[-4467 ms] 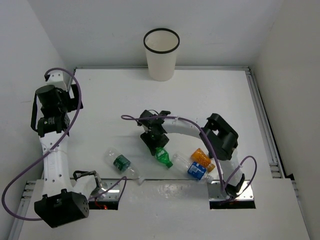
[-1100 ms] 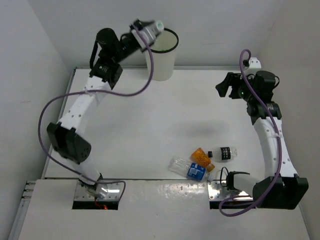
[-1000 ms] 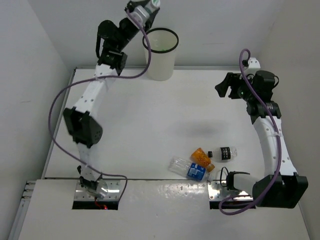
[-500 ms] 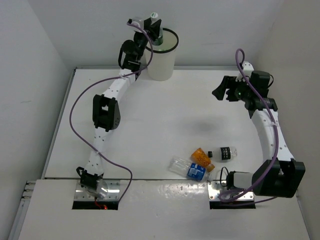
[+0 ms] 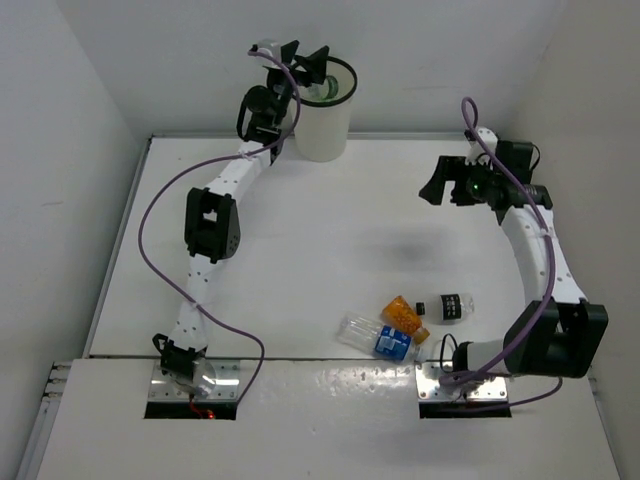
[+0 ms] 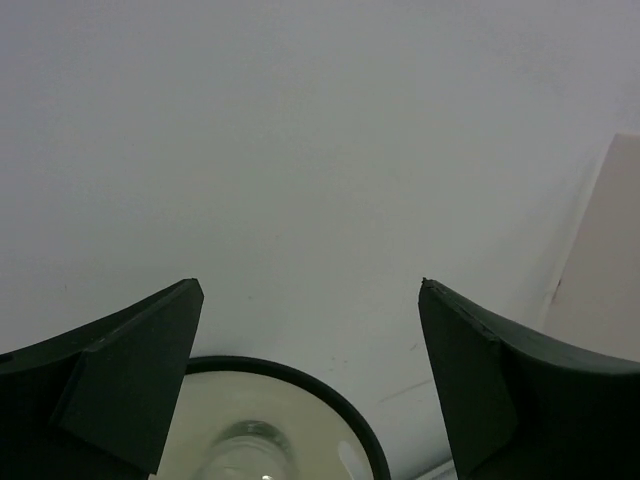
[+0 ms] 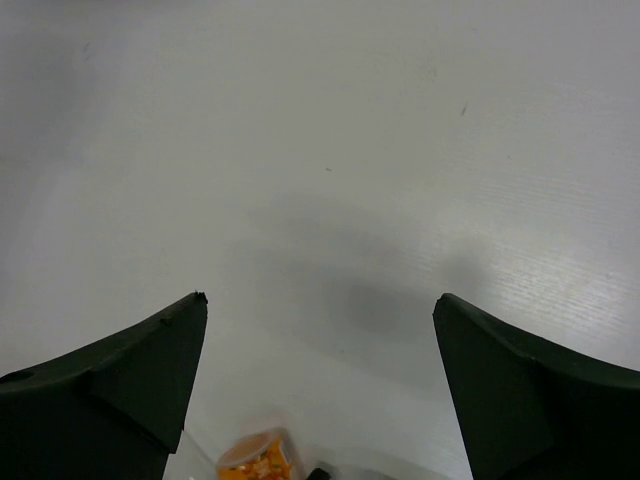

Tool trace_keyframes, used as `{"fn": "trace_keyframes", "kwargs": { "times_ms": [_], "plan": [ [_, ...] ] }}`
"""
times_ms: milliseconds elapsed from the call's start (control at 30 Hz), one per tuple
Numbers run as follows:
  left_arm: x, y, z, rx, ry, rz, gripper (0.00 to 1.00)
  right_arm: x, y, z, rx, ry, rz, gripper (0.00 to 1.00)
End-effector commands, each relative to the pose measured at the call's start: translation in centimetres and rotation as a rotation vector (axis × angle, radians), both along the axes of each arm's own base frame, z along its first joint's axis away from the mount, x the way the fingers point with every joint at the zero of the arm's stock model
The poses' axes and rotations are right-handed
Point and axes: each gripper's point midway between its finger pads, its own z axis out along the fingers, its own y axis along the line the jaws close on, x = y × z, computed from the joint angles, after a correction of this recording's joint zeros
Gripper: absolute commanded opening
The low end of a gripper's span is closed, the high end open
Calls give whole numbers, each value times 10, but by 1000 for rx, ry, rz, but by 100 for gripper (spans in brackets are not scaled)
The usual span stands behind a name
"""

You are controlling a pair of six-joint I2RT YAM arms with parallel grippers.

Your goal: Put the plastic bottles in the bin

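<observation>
My left gripper (image 5: 305, 58) hangs open over the near rim of the white bin (image 5: 320, 135), with nothing between its fingers. A clear bottle with a green label (image 5: 333, 93) lies inside the bin, and in the left wrist view a clear bottle (image 6: 243, 452) shows below the black rim of the bin (image 6: 318, 394). Out over the right side of the table, my right gripper (image 5: 440, 188) is open and empty. On the table near the front lie the orange bottle (image 5: 403, 314), the blue-labelled clear bottle (image 5: 378, 338) and the dark-labelled bottle (image 5: 451, 306). The orange bottle (image 7: 258, 463) peeks in low in the right wrist view.
The bin stands against the back wall (image 5: 430, 60). White side walls close in the table, and a raised rail (image 5: 525, 230) runs along its right edge. The arm bases (image 5: 190, 385) sit at the near edge.
My left gripper has opened over the bin and the green-labelled bottle it held is now inside. The right gripper has opened wider and shifted slightly left.
</observation>
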Motion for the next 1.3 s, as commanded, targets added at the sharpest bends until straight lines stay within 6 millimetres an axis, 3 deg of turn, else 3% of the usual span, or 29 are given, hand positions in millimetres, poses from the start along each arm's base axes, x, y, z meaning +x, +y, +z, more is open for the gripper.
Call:
{"fn": "trace_keyframes", "kwargs": {
  "times_ms": [0, 33, 67, 100, 167, 200, 267, 300, 367, 433, 500, 533, 567, 633, 667, 733, 800, 833, 933, 967, 1167, 1267],
  "plan": [
    [-6, 19, 28, -27, -49, 31, 97, -7, 16, 19, -58, 0, 147, 94],
    [-4, 32, 31, 0, -55, 42, 98, -12, 25, 18, -97, -8, 215, 94],
    [-17, 38, 55, 3, -91, 36, 100, -24, 28, 10, -114, 43, 254, 94],
    [-22, 44, 63, 31, -109, 53, 100, -32, 49, 10, -128, 45, 324, 94],
    [-28, 62, 68, 56, -99, 43, 100, -51, 60, -1, -156, 76, 399, 87],
    [-40, 75, 79, 72, -81, -3, 100, -64, 81, -5, -165, 83, 481, 83],
    [-54, 88, 86, 95, -56, -38, 100, -89, 92, -14, -215, 106, 582, 80],
    [-60, 95, 89, 111, -34, -39, 100, -108, 114, -24, -259, 121, 676, 80],
    [-83, 119, 91, 156, 47, -2, 100, -132, 128, -34, -318, 111, 785, 75],
    [-96, 133, 78, 225, 130, 28, 100, -154, 134, -51, -382, 143, 867, 69],
    [-123, 151, 70, 270, 204, 50, 100, -175, 143, -68, -414, 205, 945, 69],
    [-128, 160, 51, 316, 283, 73, 100, -189, 151, -76, -437, 223, 997, 69],
    [-148, 172, 46, 327, 315, 97, 100, -196, 154, -81, -433, 259, 994, 70],
    [-170, 188, 34, 342, 354, 132, 100, -215, 162, -100, -452, 329, 1042, 73],
    [-177, 204, 6, 345, 420, 155, 100, -221, 162, -106, -448, 372, 1028, 77],
    [-210, 224, 1, 344, 439, 207, 100, -239, 169, -121, -447, 458, 1051, 83],
    [-231, 233, 3, 362, 428, 237, 100, -251, 172, -132, -449, 535, 1043, 84],
    [-250, 235, 16, 368, 393, 260, 100, -256, 174, -136, -460, 564, 1049, 84],
    [-269, 251, 9, 375, 410, 311, 100, -261, 183, -146, -496, 586, 1069, 86],
    [-278, 252, 16, 374, 398, 323, 100, -264, 186, -149, -521, 580, 1086, 87],
    [-284, 270, 1, 363, 456, 354, 100, -260, 196, -174, -639, 587, 1069, 89],
    [-285, 278, 1, 358, 461, 376, 100, -253, 197, -188, -716, 594, 1056, 83]
  ]
}}
